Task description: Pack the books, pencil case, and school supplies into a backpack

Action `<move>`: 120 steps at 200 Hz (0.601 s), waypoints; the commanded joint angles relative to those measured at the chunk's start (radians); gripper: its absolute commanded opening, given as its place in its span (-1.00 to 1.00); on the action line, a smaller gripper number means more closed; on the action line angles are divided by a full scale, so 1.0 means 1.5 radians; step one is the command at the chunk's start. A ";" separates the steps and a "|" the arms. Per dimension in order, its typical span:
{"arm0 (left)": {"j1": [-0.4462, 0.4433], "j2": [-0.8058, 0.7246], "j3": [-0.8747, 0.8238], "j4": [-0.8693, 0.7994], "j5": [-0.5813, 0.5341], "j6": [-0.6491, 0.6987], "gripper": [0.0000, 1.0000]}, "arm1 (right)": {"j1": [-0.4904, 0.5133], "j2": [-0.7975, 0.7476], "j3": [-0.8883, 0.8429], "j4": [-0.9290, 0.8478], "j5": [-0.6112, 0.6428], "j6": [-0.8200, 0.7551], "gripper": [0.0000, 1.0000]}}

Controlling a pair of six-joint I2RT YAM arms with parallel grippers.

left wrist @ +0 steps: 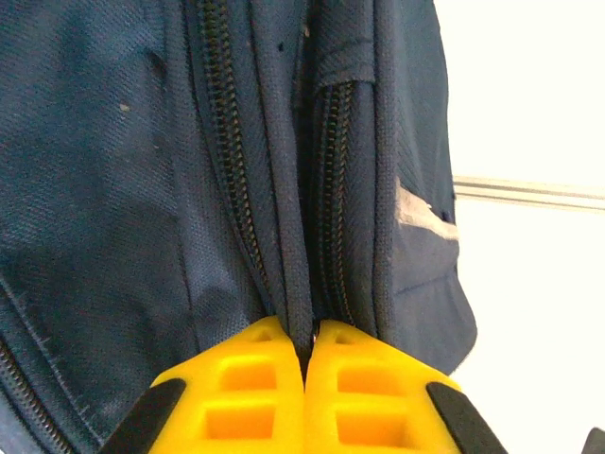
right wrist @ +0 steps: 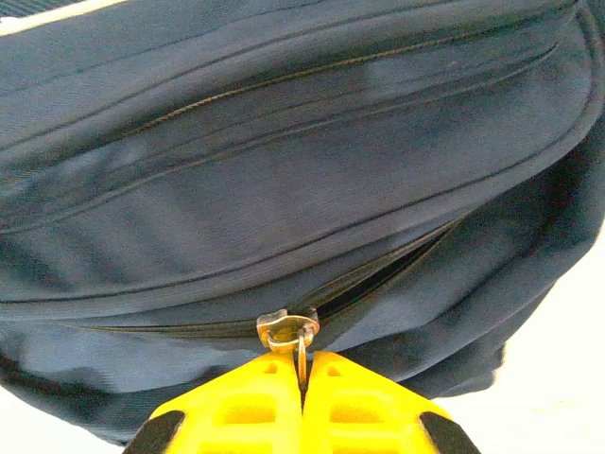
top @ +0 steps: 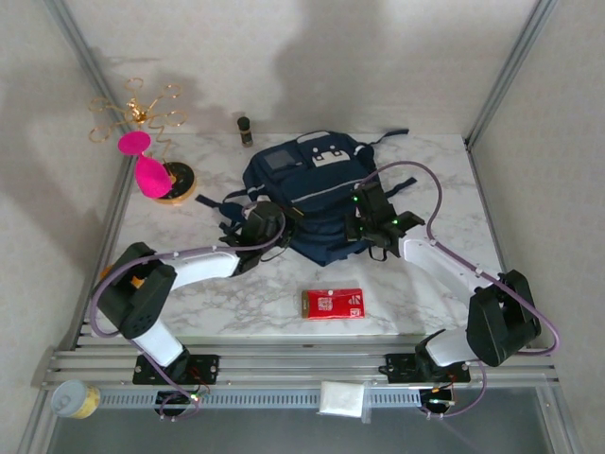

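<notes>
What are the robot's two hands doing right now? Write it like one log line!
left gripper: jaws shut on backpack seam | right gripper: jaws shut on zip pull

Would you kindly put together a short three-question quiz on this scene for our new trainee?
1. True or false: the right claw is shut on the zipper pull of the backpack.
2. The left claw pinches: A) a dangling strap; B) the fabric ridge between two zips; C) nothing at all.
3. Fill in (inside/outside): the flat red rectangle lies on the table, ___ the backpack.

Key: 1 true; 2 B; 3 outside.
</notes>
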State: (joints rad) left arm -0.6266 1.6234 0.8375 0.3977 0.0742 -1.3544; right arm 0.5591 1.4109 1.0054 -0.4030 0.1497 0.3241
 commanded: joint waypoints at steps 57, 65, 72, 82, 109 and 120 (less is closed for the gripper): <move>0.096 -0.088 -0.056 0.008 0.075 0.083 -0.08 | 0.112 0.043 0.026 0.082 -0.077 0.041 -1.00; 0.077 -0.110 -0.073 0.015 0.062 0.056 0.06 | 0.121 0.055 0.035 0.083 -0.067 0.043 -1.00; 0.057 -0.126 -0.083 0.014 0.045 0.033 0.17 | 0.124 0.061 0.037 0.085 -0.066 0.045 -1.00; 0.028 -0.138 -0.090 0.011 0.023 -0.001 0.28 | 0.124 0.063 0.032 0.097 -0.072 0.048 -1.00; -0.029 -0.115 -0.105 0.043 -0.014 -0.121 0.37 | 0.124 0.069 0.021 0.117 -0.084 0.053 -1.00; -0.038 -0.092 -0.100 0.065 -0.024 -0.150 0.37 | 0.126 0.072 0.022 0.115 -0.081 0.052 -1.00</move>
State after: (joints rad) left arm -0.6563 1.4387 0.7067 0.4164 0.1116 -1.4086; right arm 0.7376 1.5093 1.0222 -0.2726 0.0513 0.3851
